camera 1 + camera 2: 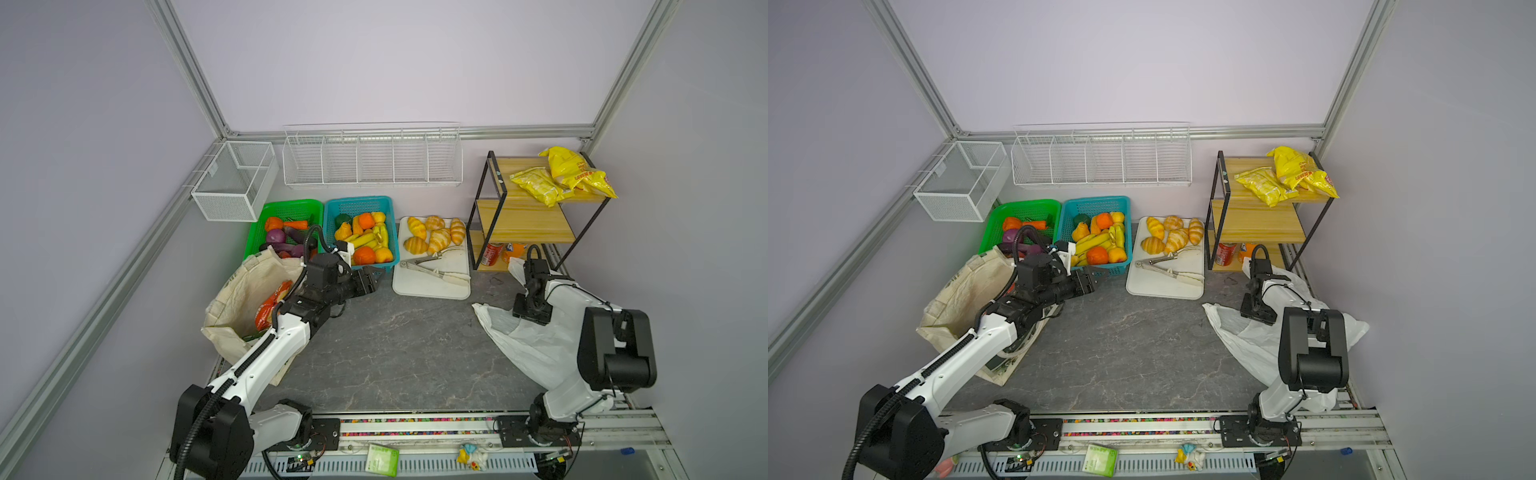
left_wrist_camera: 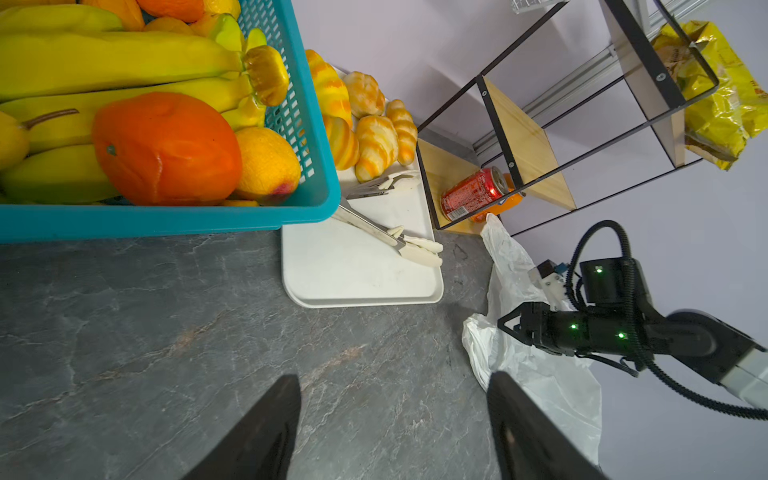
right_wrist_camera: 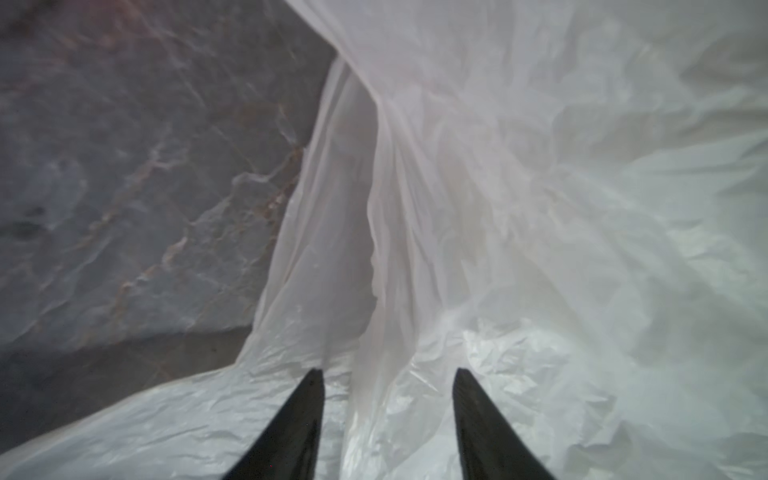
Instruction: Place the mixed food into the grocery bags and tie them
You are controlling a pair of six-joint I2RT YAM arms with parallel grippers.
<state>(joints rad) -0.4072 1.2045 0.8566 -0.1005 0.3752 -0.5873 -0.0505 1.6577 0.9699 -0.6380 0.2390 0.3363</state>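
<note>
At the plastic carrier bag [image 1: 536,353], my right end effector [image 3: 386,370], half open, straddles a fold, gripping nothing; limp, slippery film, probably best pinched there.

In a top view the tote [image 1: 241,291] lies at the left, the plastic bag [image 1: 536,353] at the right, the tray [image 1: 419,286] in the middle.

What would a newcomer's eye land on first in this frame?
The teal basket at the back, heaped with orange and yellow toy fruits, draws the eye, with the open left gripper in front of it. At left, a red snack packet lies in the cream canvas tote; at right, the right gripper hangs open over the white plastic bag.
</note>
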